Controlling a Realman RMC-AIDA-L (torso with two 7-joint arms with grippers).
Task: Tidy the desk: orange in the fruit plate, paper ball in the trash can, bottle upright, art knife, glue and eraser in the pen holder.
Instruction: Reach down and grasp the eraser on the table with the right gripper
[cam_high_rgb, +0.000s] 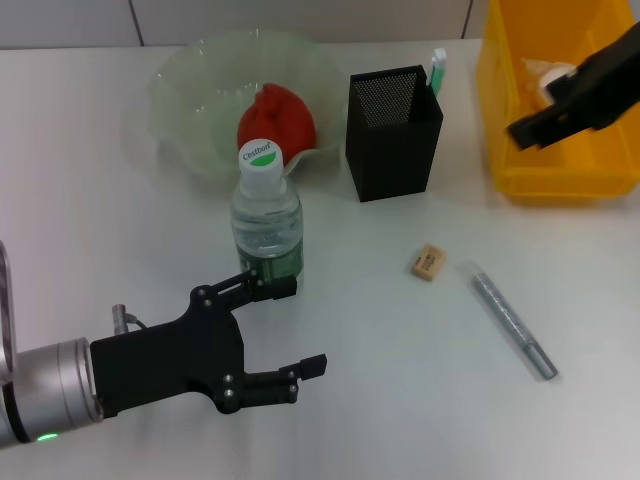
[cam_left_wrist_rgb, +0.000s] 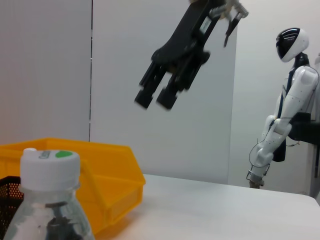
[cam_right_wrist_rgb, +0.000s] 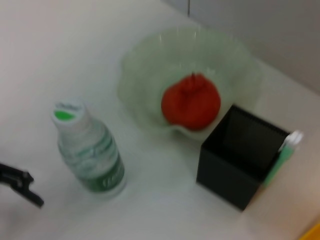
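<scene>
The orange (cam_high_rgb: 276, 120) lies in the pale green fruit plate (cam_high_rgb: 190, 80). In front of the plate the bottle (cam_high_rgb: 266, 215) stands upright, white cap on. My left gripper (cam_high_rgb: 290, 328) is open beside the bottle's base, holding nothing. The black mesh pen holder (cam_high_rgb: 393, 135) has the green glue (cam_high_rgb: 437, 70) standing beside it. On the table lie the tan eraser (cam_high_rgb: 427, 262) and the silver art knife (cam_high_rgb: 512, 322). The paper ball (cam_high_rgb: 545, 75) rests inside the yellow trash can (cam_high_rgb: 560, 185). Above it hangs my right gripper (cam_high_rgb: 525, 130), open and empty.
A white humanoid figure (cam_left_wrist_rgb: 287, 105) stands beyond the table's far edge in the left wrist view. Bare tabletop stretches between the eraser and my left gripper. The trash can sits at the table's right edge.
</scene>
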